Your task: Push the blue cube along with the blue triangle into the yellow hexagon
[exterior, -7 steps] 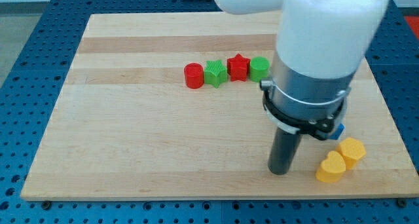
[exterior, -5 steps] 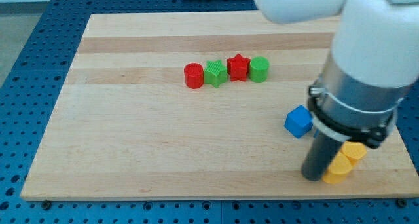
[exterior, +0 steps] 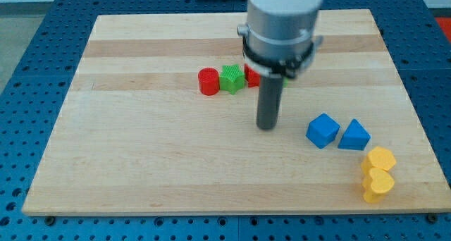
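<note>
The blue cube (exterior: 322,130) sits right of centre on the wooden board, a small gap from the blue triangle (exterior: 354,135) on its right. The yellow hexagon (exterior: 381,159) lies just below and right of the triangle, a small gap apart. A yellow heart (exterior: 377,185) touches the hexagon from below. My tip (exterior: 266,126) rests on the board to the left of the blue cube, about a block's width away from it. The arm's body rises above it and hides part of the row of blocks behind.
A row of blocks lies above my tip: a red cylinder (exterior: 208,81), a green star (exterior: 231,79) and a red block (exterior: 251,75) partly hidden by the arm. The board's right edge (exterior: 412,121) is close to the yellow blocks.
The arm swung from the lower right beside the yellow blocks to the centre, left of the blue cube. The blue triangle is now uncovered. The yellow heart now lies below the hexagon.
</note>
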